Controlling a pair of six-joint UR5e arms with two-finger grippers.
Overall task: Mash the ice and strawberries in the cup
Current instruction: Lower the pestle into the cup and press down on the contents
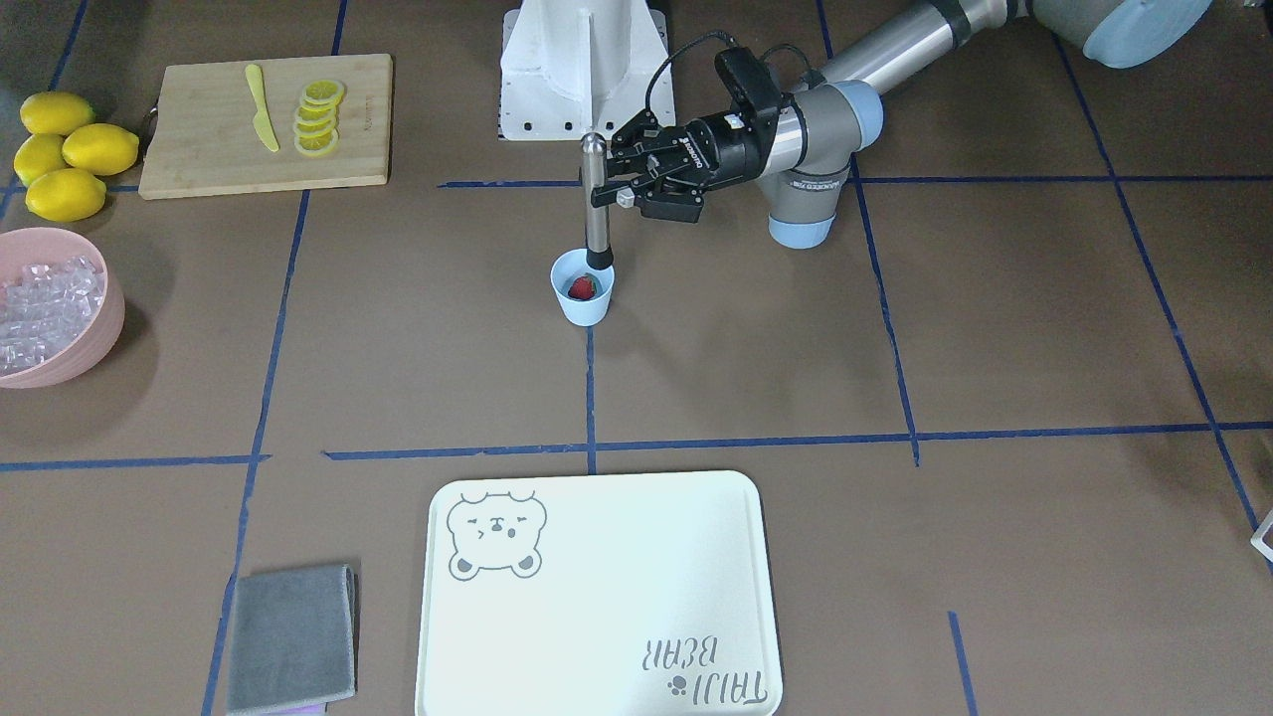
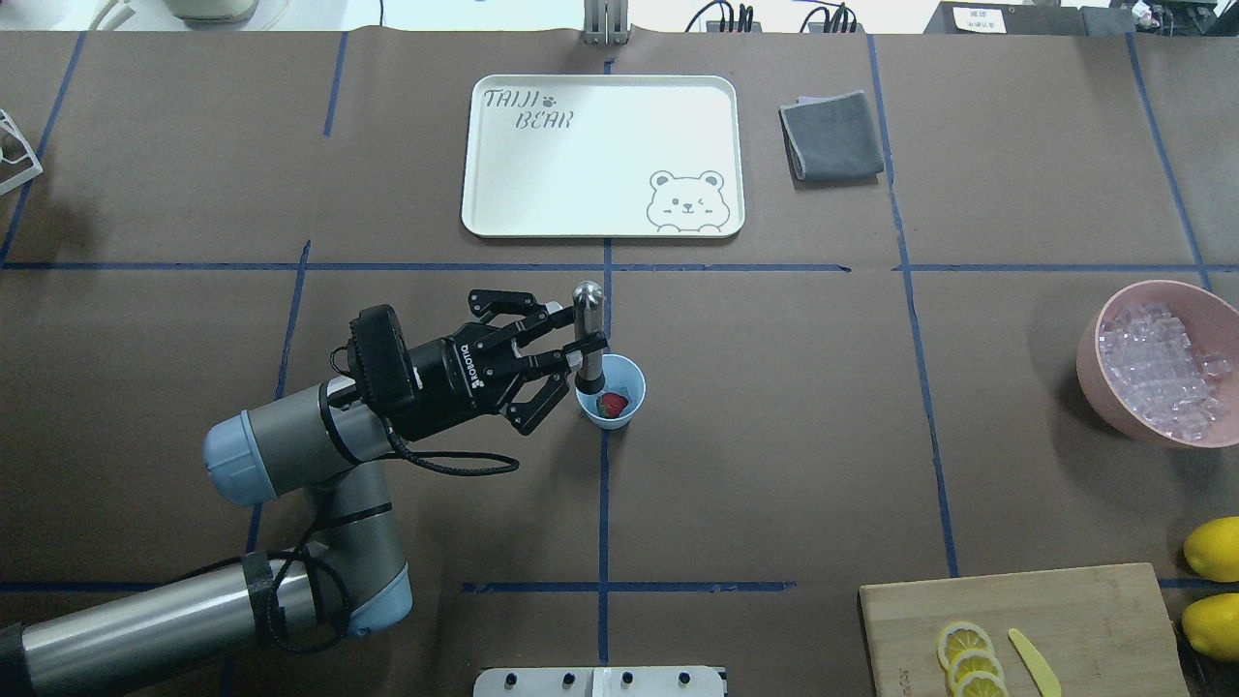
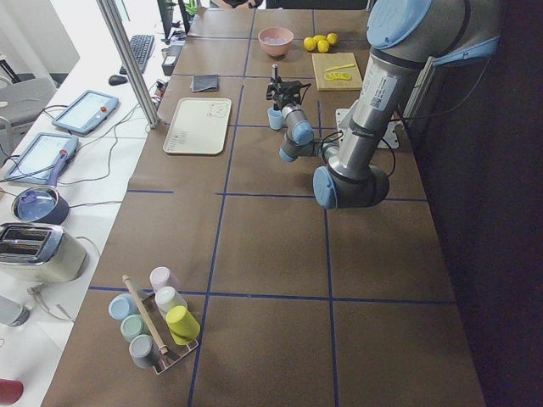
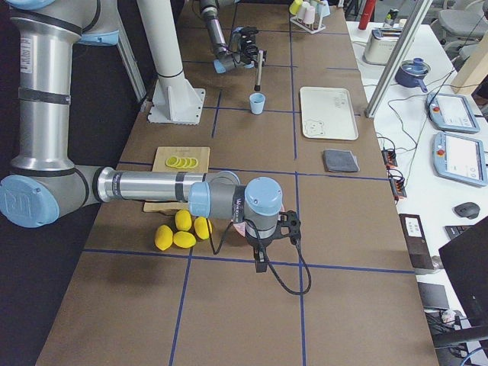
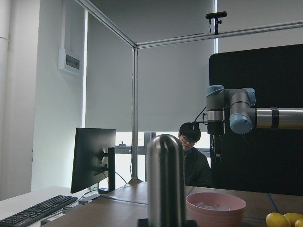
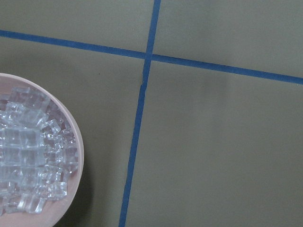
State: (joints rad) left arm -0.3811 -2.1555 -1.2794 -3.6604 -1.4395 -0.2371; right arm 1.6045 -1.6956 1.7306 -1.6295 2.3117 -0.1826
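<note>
Centrally, I see the left gripper (image 2: 585,350) with its fingers pinching a steel muddler (image 1: 595,224) partway up its shaft. The tool stands upright, and its dark lower tip hangs just above the cup (image 1: 585,303), close to the rim. The cup stands upright on a blue tape line near the middle of the table (image 2: 774,436). Inside it, the strawberry (image 2: 611,405) lies at the bottom, lower than the muddler's tip. The ice (image 2: 1157,368) is heaped in a pink bowl (image 1: 107,316) at the table's end on the robot's right, well apart from the cup; I cannot tell whether any cube lies in the cup. The right gripper (image 4: 288,226) hangs over the table near that bowl and four lemons (image 1: 65,154), and I cannot tell how its fingers stand. A cutting board (image 1: 199,149) carries lemon slices (image 1: 318,119) and a yellow knife (image 1: 263,121). A pale tray (image 2: 542,174) and a folded grey cloth (image 2: 832,136) lie on the side away from the robot.
</note>
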